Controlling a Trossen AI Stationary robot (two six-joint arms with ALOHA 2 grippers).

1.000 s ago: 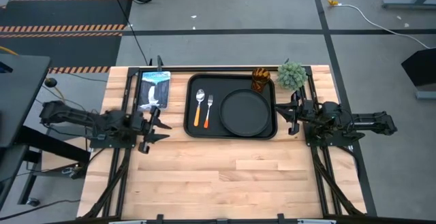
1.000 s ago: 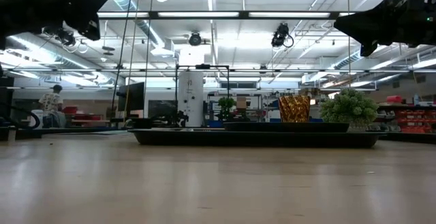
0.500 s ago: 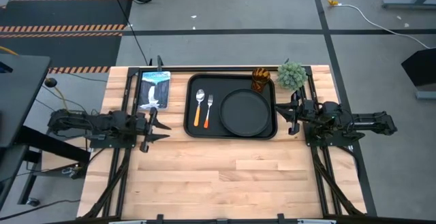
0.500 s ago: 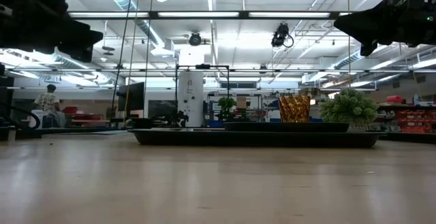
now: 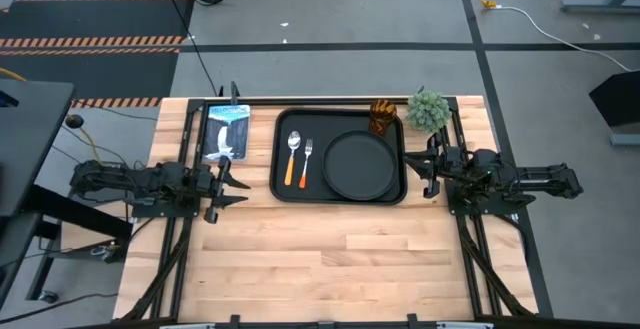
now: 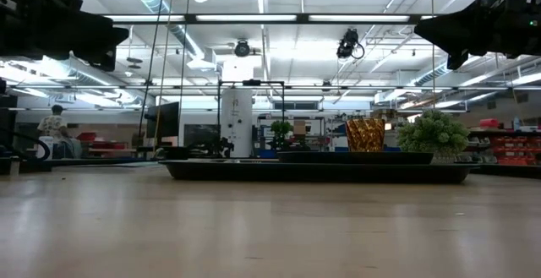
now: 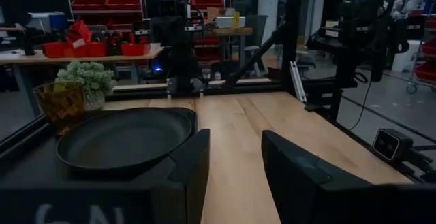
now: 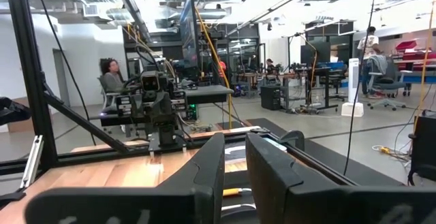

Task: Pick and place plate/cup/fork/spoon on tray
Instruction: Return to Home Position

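Observation:
The black tray point(image 5: 340, 195) lies at the table's far middle. On it lie the round black plate point(image 5: 358, 164), the spoon point(image 5: 293, 155) and the fork point(image 5: 307, 161), side by side left of the plate. The amber cup point(image 5: 383, 116) stands upright at the tray's far right corner. The plate point(image 7: 122, 139) and the cup point(image 7: 61, 101) also show in the left wrist view. My left gripper point(image 5: 222, 189) hangs open and empty left of the tray. My right gripper point(image 5: 430, 169) is open by a narrow gap, empty, right of the tray.
A green plant ball point(image 5: 428, 111) stands just right of the cup at the far right. A blue-white packet point(image 5: 226, 131) lies left of the tray, beyond my left gripper. Bare wooden table point(image 5: 340, 254) spreads across the near half.
My left arm has sunk a little; its gripper stays open left of the tray. The things on the tray have not moved.

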